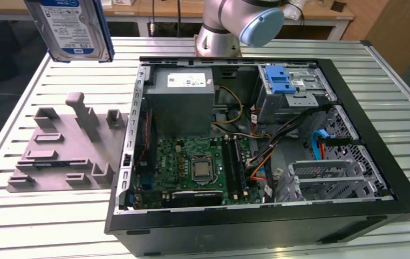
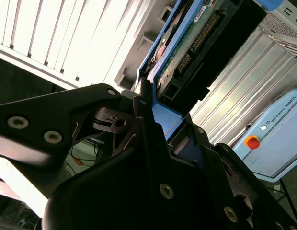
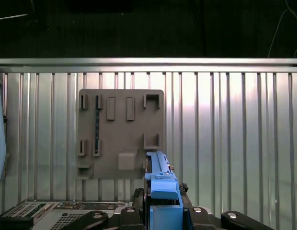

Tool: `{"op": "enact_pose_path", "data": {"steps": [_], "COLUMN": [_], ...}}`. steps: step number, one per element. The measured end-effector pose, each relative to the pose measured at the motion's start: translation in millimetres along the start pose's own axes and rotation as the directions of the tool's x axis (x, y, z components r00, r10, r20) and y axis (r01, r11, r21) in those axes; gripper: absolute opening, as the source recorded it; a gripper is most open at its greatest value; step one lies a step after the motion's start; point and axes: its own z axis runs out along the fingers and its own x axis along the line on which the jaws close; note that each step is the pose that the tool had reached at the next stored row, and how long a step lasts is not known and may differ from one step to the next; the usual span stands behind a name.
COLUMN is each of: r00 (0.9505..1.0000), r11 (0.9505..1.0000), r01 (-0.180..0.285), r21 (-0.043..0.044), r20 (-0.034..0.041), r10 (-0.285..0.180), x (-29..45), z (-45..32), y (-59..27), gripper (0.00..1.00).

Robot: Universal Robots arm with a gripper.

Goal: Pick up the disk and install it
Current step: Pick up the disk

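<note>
The disk [image 1: 72, 27] is held aloft over the tabletop [image 1: 18, 118] by the grey holder [image 1: 65, 151], its blue carrier clamped in the end effector [image 3: 163, 210]. On so narrow a grip, it could be twisted or jammed against the drive cage [image 1: 295, 94].

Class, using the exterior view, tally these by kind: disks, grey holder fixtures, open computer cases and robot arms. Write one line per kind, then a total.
disk: 1, raised above the table, clamped in the gripper
grey holder fixture: 1
open computer case: 1
robot arm: 1
Total: 4
</note>
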Motion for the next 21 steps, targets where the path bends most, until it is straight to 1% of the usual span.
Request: {"op": "enact_pose_path", "data": {"steps": [8,21], "r00": [1.0000,1.0000], "r11": [1.0000,1.0000], "r01": [0.000,0.000], "r21": [0.0000,0.0000], "r20": [-0.0001,-0.0001], "r10": [0.000,0.000], "x": [-0.1,-0.1], "z": [-0.1,-0.2], "y": [-3.9,-7.5], "gripper": [0.36,0.36]}}
